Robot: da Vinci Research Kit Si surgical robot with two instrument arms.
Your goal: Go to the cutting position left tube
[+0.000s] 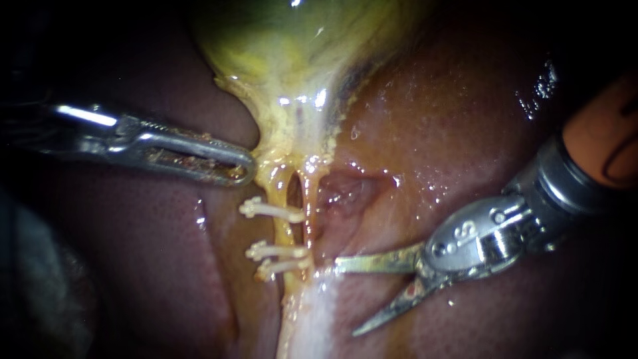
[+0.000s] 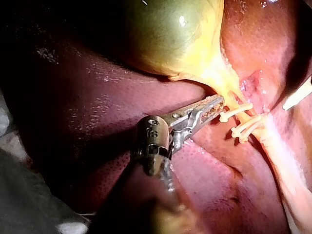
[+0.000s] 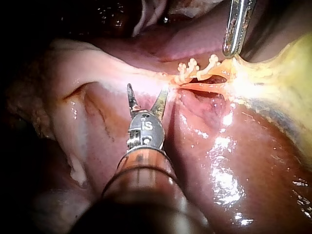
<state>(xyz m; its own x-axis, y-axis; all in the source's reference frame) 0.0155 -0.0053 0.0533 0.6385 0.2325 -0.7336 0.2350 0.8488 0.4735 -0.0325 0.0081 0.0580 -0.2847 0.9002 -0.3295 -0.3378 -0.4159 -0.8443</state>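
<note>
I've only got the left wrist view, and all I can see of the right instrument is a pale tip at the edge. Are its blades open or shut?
Observer: Open. In the endoscope view the silver, scissor-tipped right instrument shows a clear gap between its two blades, with nothing in it.
Operator: Is it around the left tube yet?
Observer: No. The thin yellow left tube lies outside the blades. The upper blade's tip stops beside the lower pair of white plastic clips.
Operator: What does its own camera show?
Observer: In the right wrist view both blade tips sit short of the clips, and the nearer tip ends just beside them.
</note>
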